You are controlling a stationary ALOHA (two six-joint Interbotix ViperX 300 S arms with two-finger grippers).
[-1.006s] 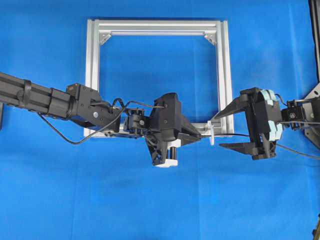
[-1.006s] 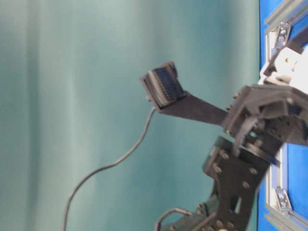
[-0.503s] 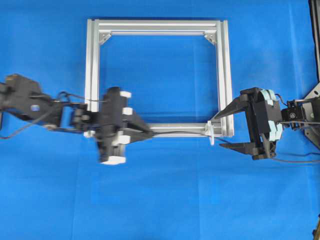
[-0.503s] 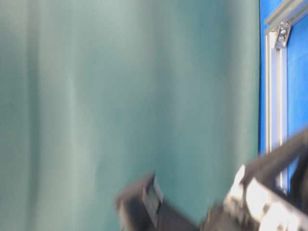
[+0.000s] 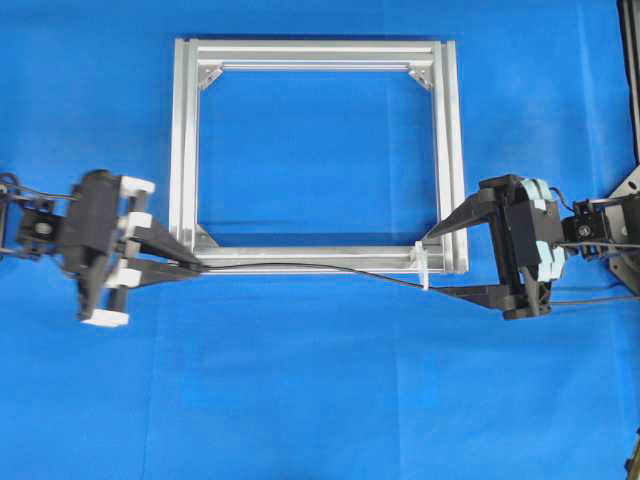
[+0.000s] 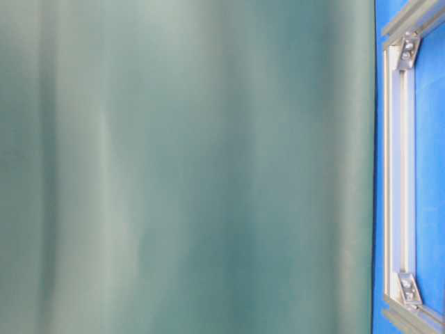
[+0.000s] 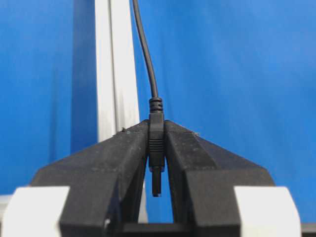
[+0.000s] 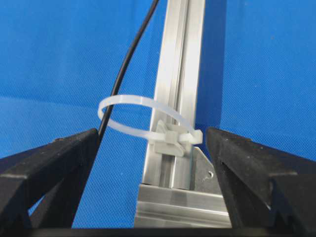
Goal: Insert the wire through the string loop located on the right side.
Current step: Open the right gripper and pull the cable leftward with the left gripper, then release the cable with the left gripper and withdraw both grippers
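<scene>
Left gripper (image 5: 185,268): at the left edge of the overhead view, just outside the lower left corner of the aluminium frame (image 5: 185,140), fingers pointing right and level; jaws clamped on the plug tip of the wire (image 7: 156,148). Wire runs rightward from that grip along the frame's lower bar, passes through the string loop (image 8: 143,118) at the lower right corner, and continues under the right gripper's lower finger to the right edge of the view. Right gripper (image 5: 447,262): just right of that corner, fingers pointing left, jaws spread wide to either side of the loop, holding nothing. Blue table cover (image 5: 320,400) beneath all.
</scene>
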